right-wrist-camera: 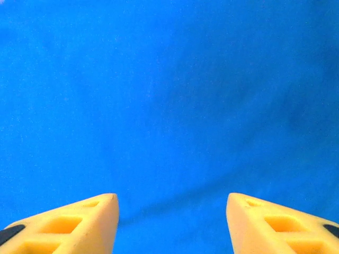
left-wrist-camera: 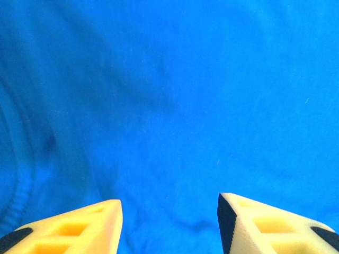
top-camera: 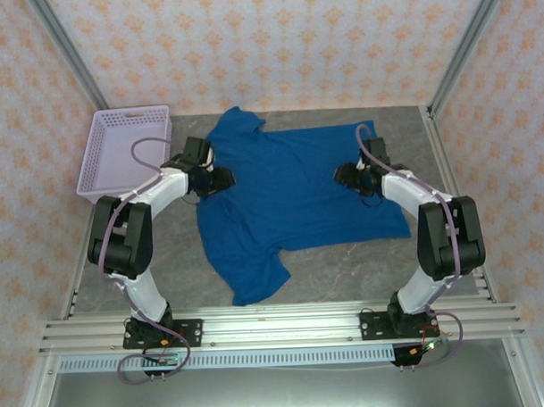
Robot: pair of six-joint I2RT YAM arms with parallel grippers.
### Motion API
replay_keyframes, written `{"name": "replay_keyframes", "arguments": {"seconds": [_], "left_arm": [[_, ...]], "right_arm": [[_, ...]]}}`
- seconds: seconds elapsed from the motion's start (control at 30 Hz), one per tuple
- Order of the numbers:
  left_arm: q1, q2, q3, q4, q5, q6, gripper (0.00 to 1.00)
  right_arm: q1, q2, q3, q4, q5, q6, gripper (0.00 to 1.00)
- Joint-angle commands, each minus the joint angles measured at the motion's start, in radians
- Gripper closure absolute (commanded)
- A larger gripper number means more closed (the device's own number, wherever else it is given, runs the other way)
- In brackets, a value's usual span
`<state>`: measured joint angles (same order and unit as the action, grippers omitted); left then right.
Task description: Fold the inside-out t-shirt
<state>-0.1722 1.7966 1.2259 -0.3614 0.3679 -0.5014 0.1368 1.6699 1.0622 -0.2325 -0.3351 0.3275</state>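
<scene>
The inside-out t-shirt (top-camera: 289, 189), royal blue, lies spread flat on the grey table, one sleeve toward the back left and one toward the front. My left gripper (top-camera: 225, 179) hovers over its left side, near the collar end. Its yellow fingers (left-wrist-camera: 79, 227) stand apart with bare blue cloth (left-wrist-camera: 169, 106) between them. My right gripper (top-camera: 343, 176) is over the shirt's right part, jaws open too, and plain blue fabric (right-wrist-camera: 169, 106) lies beyond its fingertips (right-wrist-camera: 265, 222). Neither gripper holds cloth.
A lavender mesh basket (top-camera: 127, 150) stands at the back left, just beside the left arm. Metal frame posts (top-camera: 455, 59) rise at the back corners, and the aluminium rail (top-camera: 285, 328) runs along the near edge.
</scene>
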Motion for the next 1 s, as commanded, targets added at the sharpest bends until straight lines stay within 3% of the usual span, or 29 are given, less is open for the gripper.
{"name": "replay_keyframes", "arguments": {"seconds": [0.0, 0.27, 0.67, 0.97], "left_arm": [[0.033, 0.092, 0.111, 0.051, -0.039, -0.021, 0.48], [0.064, 0.34, 0.381, -0.05, -0.061, -0.014, 0.47], [0.097, 0.603, 0.692, -0.215, -0.064, 0.011, 0.46], [0.124, 0.91, 1.241, -0.46, -0.066, 0.058, 0.46]], "right_arm": [[-0.047, 0.099, 0.088, 0.105, 0.08, 0.059, 0.44], [-0.088, 0.372, 0.315, 0.103, 0.079, 0.157, 0.46], [-0.091, 0.596, 0.561, -0.029, 0.066, 0.247, 0.5], [-0.088, 0.721, 0.775, -0.082, 0.018, 0.247, 0.51]]}}
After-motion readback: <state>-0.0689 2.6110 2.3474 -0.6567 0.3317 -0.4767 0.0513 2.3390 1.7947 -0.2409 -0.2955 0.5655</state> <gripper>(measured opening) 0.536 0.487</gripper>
